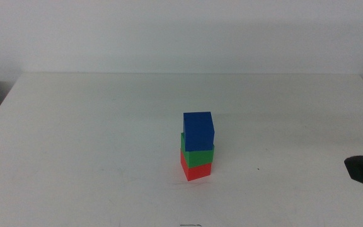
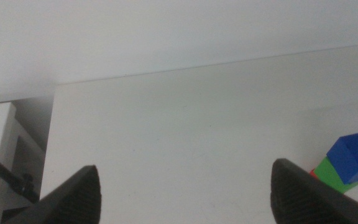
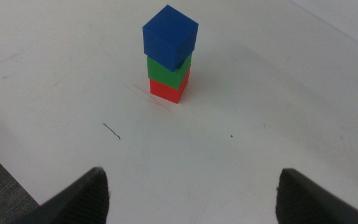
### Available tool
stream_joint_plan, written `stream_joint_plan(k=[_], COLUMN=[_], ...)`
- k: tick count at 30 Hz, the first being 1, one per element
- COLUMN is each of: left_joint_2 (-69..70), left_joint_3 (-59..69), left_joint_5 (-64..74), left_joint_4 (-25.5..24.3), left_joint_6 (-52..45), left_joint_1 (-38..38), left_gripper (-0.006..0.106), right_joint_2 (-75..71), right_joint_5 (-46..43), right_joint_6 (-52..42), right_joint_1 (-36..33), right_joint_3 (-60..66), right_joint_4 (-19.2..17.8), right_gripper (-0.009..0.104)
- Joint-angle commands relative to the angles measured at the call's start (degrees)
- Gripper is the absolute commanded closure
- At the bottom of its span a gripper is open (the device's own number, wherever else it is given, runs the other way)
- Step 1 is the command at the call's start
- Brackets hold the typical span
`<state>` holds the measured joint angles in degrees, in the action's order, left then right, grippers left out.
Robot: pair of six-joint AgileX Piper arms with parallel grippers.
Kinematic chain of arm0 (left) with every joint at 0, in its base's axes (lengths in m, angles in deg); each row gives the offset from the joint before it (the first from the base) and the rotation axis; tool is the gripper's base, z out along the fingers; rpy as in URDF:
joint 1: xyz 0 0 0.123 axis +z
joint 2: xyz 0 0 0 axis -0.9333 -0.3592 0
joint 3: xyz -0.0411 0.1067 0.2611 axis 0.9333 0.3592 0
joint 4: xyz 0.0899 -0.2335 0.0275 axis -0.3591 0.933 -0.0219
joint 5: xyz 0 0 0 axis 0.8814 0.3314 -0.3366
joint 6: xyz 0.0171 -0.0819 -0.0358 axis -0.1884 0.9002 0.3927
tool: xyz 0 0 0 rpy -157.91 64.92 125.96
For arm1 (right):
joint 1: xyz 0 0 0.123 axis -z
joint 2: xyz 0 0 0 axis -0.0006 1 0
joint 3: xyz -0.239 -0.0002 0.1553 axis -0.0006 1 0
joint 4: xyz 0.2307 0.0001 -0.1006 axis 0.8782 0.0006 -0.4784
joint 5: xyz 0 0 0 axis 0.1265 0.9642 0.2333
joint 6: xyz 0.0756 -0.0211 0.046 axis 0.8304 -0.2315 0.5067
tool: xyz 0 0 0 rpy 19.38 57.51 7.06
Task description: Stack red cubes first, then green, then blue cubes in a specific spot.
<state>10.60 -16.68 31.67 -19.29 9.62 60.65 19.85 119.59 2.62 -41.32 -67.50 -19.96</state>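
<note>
upright stack: red cube [image 1: 195, 170], green cube [image 1: 197, 155], blue cube [image 1: 198, 130]

A red cube [image 1: 196, 170] sits flat on the white table [image 1: 74, 145] near its middle. A green cube [image 1: 197, 156] rests squarely on the red one. On the green cube stands a blue cube [image 1: 198, 130], turned slightly askew.

Red cube [image 2: 314, 175] nearly hidden behind left hand [image 2: 185, 190]; blue cube [image 2: 335, 175] cut by frame edge.
</note>
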Motion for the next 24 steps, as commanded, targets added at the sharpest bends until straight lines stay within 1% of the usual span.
stream_joint_plan(k=[1, 8, 10, 15, 21, 24], left_joint_2=[2.1, 3.3, 4.6, 9.1, 16.0, 21.2], left_joint_3=[0.1, 0.6, 0.6, 2.2, 12.5, 19.5], left_joint_5=[-4.7, -4.5, -4.5, -4.7, -6.8, -11.1], left_joint_4=[0.8, 0.2, -0.7, -0.8, -0.8, -1.6], left_joint_6=[0.1, 0.1, 0.1, 0.1, 0.1, 0.1], left_joint_1=[0.2, 0.2, 0.2, 0.2, 0.2, 0.2], left_gripper=[0.007, 0.007, 0.007, 0.007, 0.007, 0.007], right_joint_2=[-0.1, -0.1, -0.1, -0.1, -0.1, -0.2], right_joint_5=[-3.6, -3.6, -3.6, -3.6, -3.6, -4.5], right_joint_6=[-0.1, -0.1, -0.1, -0.1, -0.1, -0.1], right_joint_1=[0.3, 0.3, 0.3, 0.3, 0.3, 0.3], right_joint_3=[-1.5, -1.5, -1.5, -1.5, -1.5, -0.9], right_joint_4=[-0.9, -0.9, -0.9, -1.0, -0.9, -2.5], right_gripper=[0.001, 0.001, 0.001, 0.001, 0.001, 0.001])
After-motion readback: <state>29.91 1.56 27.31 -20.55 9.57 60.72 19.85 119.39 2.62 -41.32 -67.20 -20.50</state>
